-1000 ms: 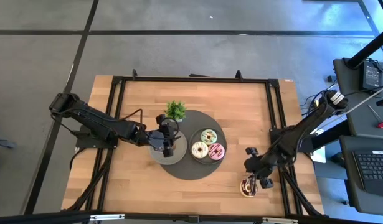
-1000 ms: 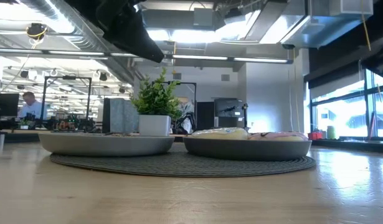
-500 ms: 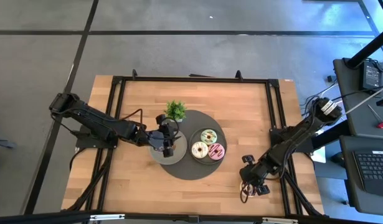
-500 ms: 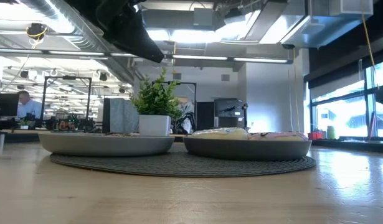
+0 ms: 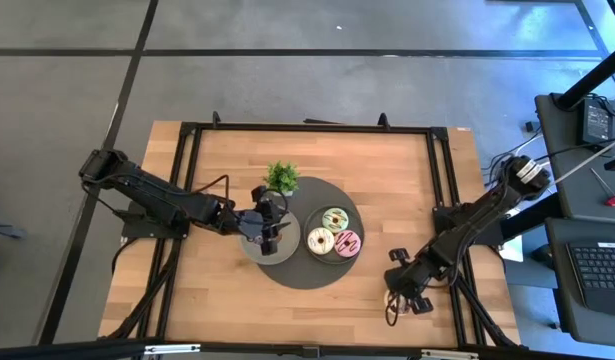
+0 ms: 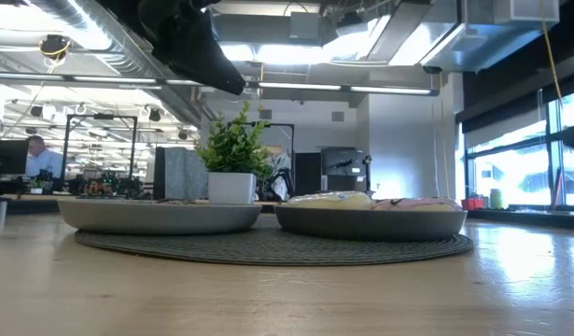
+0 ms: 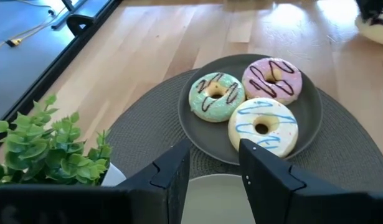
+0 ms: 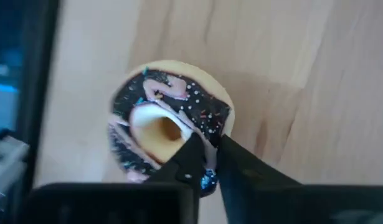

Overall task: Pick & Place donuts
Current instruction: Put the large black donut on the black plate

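Though partly hidden, right gripper (image 8: 207, 158) seemingly pinching chocolate donut's (image 8: 169, 127) rim (table's near edge). Left gripper (image 7: 214, 165) parted above empty plate (image 7: 216, 199).

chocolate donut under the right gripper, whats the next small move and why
Probably lift it straight up a little. The right gripper looks pinched on the rim of the chocolate donut, which sits near the table's front edge, apart from the plate holding three donuts.

Chocolate donut (image 8: 169, 127) partly behind right tool (image 8: 207, 163).
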### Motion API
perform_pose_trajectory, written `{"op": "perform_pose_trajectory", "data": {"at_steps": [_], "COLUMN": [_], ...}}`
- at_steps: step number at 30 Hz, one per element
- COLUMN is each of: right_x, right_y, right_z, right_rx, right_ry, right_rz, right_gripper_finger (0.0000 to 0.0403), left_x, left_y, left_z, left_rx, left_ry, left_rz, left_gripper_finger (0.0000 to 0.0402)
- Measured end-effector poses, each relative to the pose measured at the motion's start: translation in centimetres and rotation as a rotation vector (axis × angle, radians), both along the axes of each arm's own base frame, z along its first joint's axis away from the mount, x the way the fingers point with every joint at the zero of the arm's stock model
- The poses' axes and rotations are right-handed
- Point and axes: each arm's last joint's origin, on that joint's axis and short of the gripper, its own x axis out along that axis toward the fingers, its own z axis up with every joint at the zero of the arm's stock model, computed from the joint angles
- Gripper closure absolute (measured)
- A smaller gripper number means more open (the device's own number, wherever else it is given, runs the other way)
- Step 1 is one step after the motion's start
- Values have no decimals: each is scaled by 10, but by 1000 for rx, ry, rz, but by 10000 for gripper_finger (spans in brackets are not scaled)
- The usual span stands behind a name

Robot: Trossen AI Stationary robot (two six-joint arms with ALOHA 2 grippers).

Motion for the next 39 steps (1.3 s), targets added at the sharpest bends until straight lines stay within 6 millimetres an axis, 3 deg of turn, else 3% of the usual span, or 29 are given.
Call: {"op": "perform_pose_trajectory", "data": {"at_steps": [3,8,13,19,27,33,39], "right_x": [7,33,64,92,119,127,128], "right_y": [-5,-25,-59,-112,-159,-177,-188], "right_z": [13,36,60,77,55,36,32], "right_rx": [13,7,27,62,176,151,158], "right_ry": [-39,-155,-193,-272,-259,-216,-202], "right_rz": [-8,-116,-241,-342,-358,-404,-444], "right_gripper_finger": [388,383,368,388,373,370,369], "left_x": [0,0,0,-1,-2,-2,-2], "left_y": [0,0,0,0,-3,-3,-4], "left_z": [0,0,0,-1,-4,-4,-4], "left_rx": [2,3,3,4,-41,-53,-61], "left_ry": [0,1,4,11,53,56,58], "left_rz": [3,2,1,-1,-73,-88,-99], "left_gripper_finger": [269,272,272,268,271,272,270]}}
